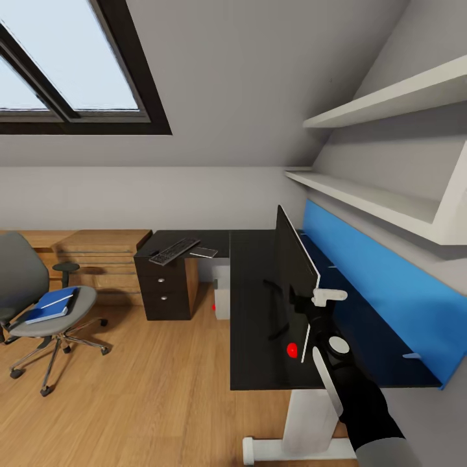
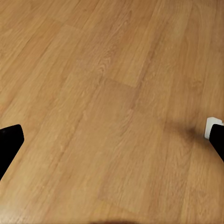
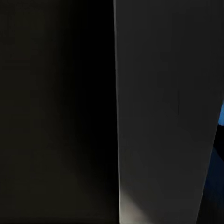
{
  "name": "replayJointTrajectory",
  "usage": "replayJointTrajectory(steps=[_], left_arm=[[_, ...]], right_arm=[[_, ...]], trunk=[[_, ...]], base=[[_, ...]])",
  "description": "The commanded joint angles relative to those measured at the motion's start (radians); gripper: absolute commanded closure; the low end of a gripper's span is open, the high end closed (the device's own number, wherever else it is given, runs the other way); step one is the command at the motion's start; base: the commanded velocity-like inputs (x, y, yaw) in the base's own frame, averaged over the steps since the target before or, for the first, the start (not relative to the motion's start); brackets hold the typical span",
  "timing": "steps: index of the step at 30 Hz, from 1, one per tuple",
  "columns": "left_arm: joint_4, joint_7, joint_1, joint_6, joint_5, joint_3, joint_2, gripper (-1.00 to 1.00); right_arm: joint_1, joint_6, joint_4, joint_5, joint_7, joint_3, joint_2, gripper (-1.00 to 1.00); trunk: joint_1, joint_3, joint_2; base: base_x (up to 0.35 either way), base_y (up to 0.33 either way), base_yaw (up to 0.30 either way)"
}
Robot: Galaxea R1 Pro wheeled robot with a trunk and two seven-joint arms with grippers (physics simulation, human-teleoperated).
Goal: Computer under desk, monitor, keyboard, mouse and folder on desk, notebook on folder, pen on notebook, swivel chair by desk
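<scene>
The monitor [image 1: 293, 275], a big flat black screen, stands on edge on the smooth black counter [image 1: 256, 311] at the right middle of the head picture, with a red dot low on its near corner. The right tool [image 1: 310, 305] sits at the screen's near edge, touching it, but I cannot tell if it is spread or pinching. Close up from the right wrist, the screen [image 3: 56, 112] is a dark flat face beside a dark grey flat strip.

The left tool [image 2: 112, 140] is spread wide, its black tips at both sides over the wooden plank floor [image 2: 107, 93].

At the far end of the counter, near the middle of the head picture, lies the long thin keyboard [image 1: 174, 251] with black keys. The pale box-shaped computer [image 1: 222, 299] sits under the counter.

At the lower left, the swivel chair [image 1: 39, 305] has a soft grey seat and shiny metal legs with wheels. The flat blue folder [image 1: 52, 305] lies on the seat, with the thin white pen [image 1: 57, 298] on top
</scene>
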Motion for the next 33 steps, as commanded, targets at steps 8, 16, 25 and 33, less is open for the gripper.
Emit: replayJointTrajectory(steps=[8, 16, 25, 33], left_arm=[[0.001, -0.011, -0.001, -0.002, 0.004, 0.008, 0.0, -1.0], [0.001, -0.011, -0.001, -0.002, 0.004, 0.008, 0.0, -1.0], [0.001, -0.011, -0.001, -0.002, 0.004, 0.008, 0.0, -1.0], [0.001, -0.011, -0.001, -0.002, 0.004, 0.008, 0.0, -1.0]], right_arm=[[-0.001, 0.006, 0.008, -0.002, -0.006, 0.002, 0.0, -1.0], [-0.001, 0.005, 0.012, -0.002, -0.006, 0.002, 0.0, -1.0], [-0.001, 0.005, 0.013, 0.012, -0.006, 0.002, 0.0, -1.0], [-0.001, 0.006, 0.014, 0.014, -0.006, 0.002, 0.0, -1.0]], trunk=[[0.0, -0.002, -0.001], [0.0, -0.002, -0.001], [0.0, -0.002, -0.001], [0.0, -0.002, -0.001]], base=[[-0.032, 0.0, 0.0], [-0.211, 0.0, 0.0], [-0.251, 0.0, 0.0], [-0.251, 0.0, 0.0]])
